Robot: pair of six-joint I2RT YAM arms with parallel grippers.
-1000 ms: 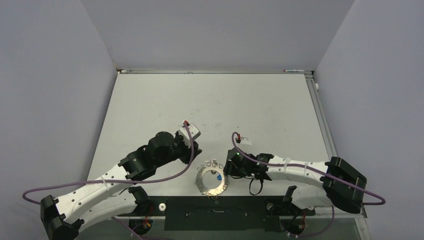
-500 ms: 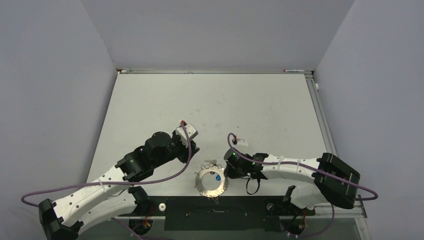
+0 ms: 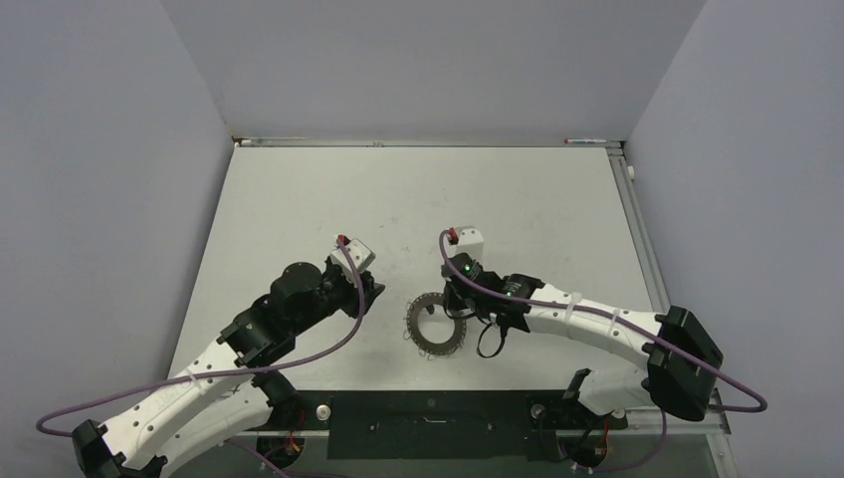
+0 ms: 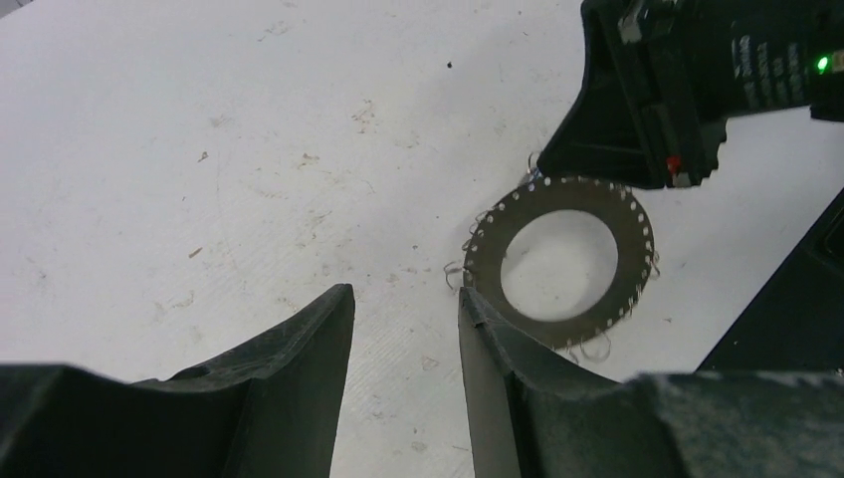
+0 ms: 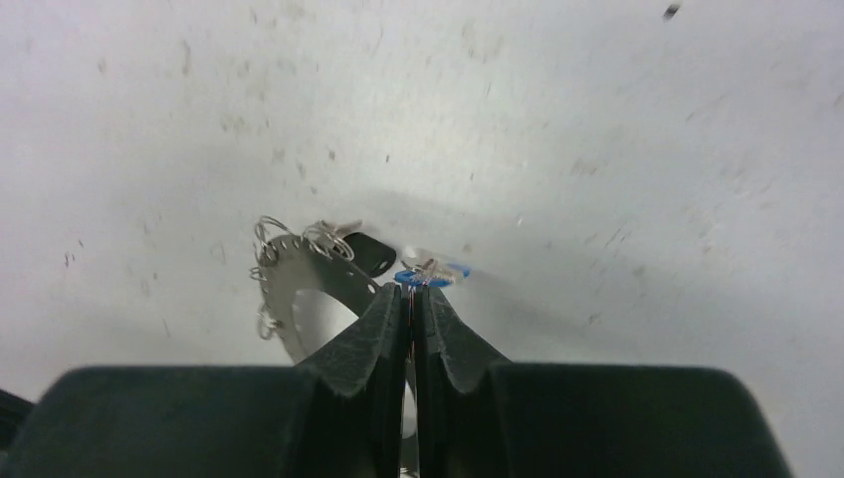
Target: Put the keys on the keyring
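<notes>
Surface (image 3: 299, 199) is pale and scuffed, and the keyring and keys are lifted off it. Left arm (image 3: 199, 383) runs from the near left corner up and inward, its wrist bent so that the left tool (image 4: 403, 299) points toward the middle. Its two fingers are spread with only bare surface showing between them, and it sits just left of the keyring (image 4: 485, 261), apart from it. Right arm (image 3: 587, 324) stretches low from the near right side across to the centre, wrist turned down over the keyring's far edge. Right tool (image 5: 411, 291) has its fingers pressed tight together. The tips meet right where the keyring's rim and the blue key (image 5: 433, 272) come together, and the blue key is nipped between them. The keyring is flat and grey, with a wide hole and small wire loops (image 5: 265, 231) round its rim. It hangs over the near half of the surface, between the two tools. The blue key lies crosswise at the right fingertips. The black key (image 5: 370, 252) is just beside it, against the loops at the keyring's edge
</notes>
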